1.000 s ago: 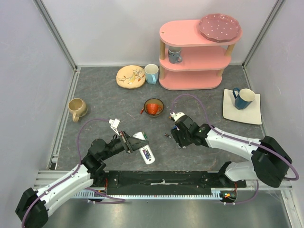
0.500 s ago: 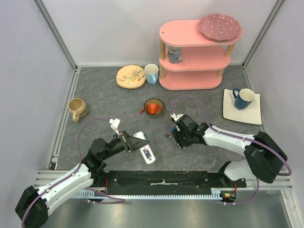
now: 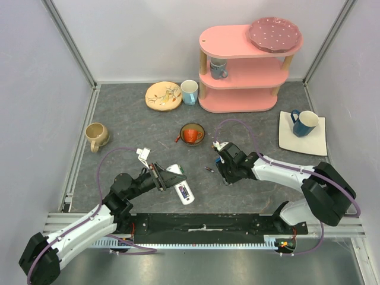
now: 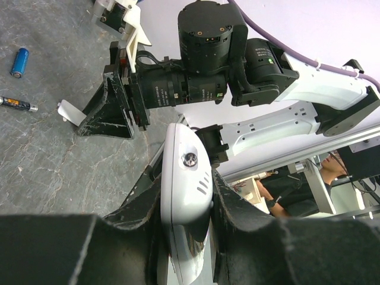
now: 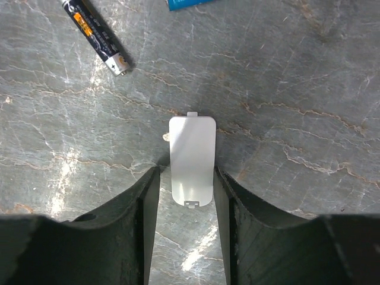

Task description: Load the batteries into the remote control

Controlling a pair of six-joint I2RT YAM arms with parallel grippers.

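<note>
So that its open back faces up for loading, the remote control [image 3: 183,189] is clamped tight in the left gripper [image 4: 187,191], near and left of centre; one cell seems already in its compartment. The right gripper [image 5: 187,172], jaws partly open, straddles the white battery cover [image 5: 192,160] lying flat, without clearly pinching it. Two batteries [image 5: 98,38] lie just beyond. A far yellow plate [image 3: 149,100] bears a painted pattern of twigs and leaves.

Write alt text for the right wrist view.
A small white battery cover lies flat on the grey marbled table, between two dark fingers reaching in from the bottom edge. A black battery lies at upper left, and a blue battery is cut off at the top edge.
</note>
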